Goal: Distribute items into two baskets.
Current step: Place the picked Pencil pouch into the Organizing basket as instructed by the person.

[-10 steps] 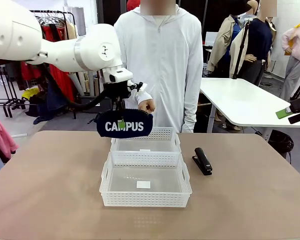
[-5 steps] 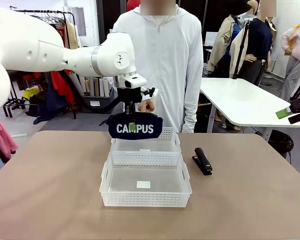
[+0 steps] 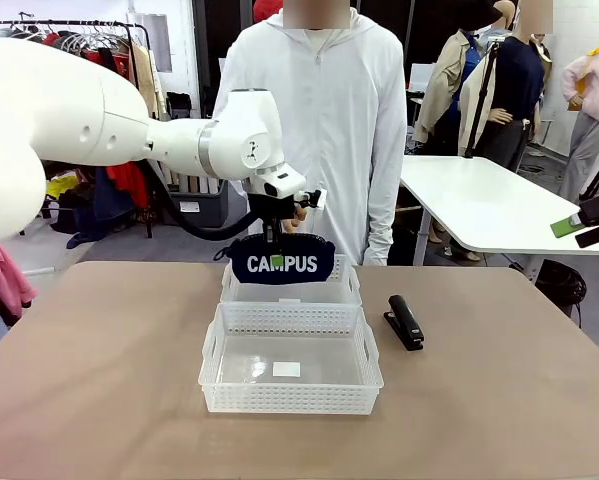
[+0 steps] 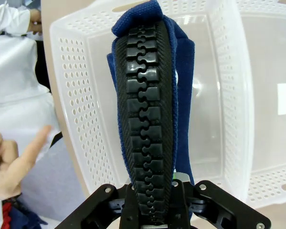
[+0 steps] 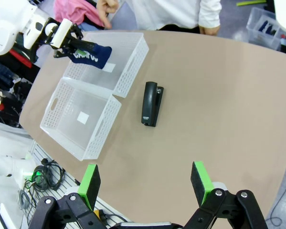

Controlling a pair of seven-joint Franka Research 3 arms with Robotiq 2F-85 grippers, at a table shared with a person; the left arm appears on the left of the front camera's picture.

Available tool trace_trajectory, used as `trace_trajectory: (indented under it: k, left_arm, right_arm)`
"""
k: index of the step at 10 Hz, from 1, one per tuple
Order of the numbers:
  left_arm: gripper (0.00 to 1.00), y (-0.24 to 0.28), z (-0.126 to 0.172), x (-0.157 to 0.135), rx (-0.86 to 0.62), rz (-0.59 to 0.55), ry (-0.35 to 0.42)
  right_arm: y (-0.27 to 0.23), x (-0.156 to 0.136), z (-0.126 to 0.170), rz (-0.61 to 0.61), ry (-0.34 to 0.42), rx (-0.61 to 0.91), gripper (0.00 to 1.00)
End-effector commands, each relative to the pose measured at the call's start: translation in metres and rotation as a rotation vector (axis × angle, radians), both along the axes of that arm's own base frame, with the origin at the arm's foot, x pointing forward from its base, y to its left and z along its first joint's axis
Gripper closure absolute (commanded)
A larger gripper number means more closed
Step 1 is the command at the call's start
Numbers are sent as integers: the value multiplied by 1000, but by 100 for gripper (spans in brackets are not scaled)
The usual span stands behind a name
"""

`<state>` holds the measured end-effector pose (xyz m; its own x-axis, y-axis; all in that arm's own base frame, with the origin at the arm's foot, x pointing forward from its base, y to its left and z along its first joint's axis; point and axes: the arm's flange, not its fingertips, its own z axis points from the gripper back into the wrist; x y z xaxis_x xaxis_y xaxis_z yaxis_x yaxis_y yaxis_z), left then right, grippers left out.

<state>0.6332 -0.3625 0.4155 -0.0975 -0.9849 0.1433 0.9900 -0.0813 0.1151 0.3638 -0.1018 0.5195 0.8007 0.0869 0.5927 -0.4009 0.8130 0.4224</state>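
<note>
Left gripper clenched on pouch at zip edge — pouch hangs over far basket, likely for drop. Right gripper released, idle above surface — stapler lies beside near basket.

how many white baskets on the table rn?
2. One white perforated plastic basket sits mid-table, nearer the robot; the second basket sits behind it, toward the person, below the navy CAMPUS pouch held by the left hand. None seems hidden.
</note>
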Motion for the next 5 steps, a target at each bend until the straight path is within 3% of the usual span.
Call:
trace_trajectory:
  k: [1,5]
  left_arm:
    - [100,-1,-11,-3,41,25,-32]
    - [100,0,-30,2,40,-33,-11]
  right_arm:
    - [1,0,0,5,-5,9,0]
    - [1,0,0,5,-5,9,0]
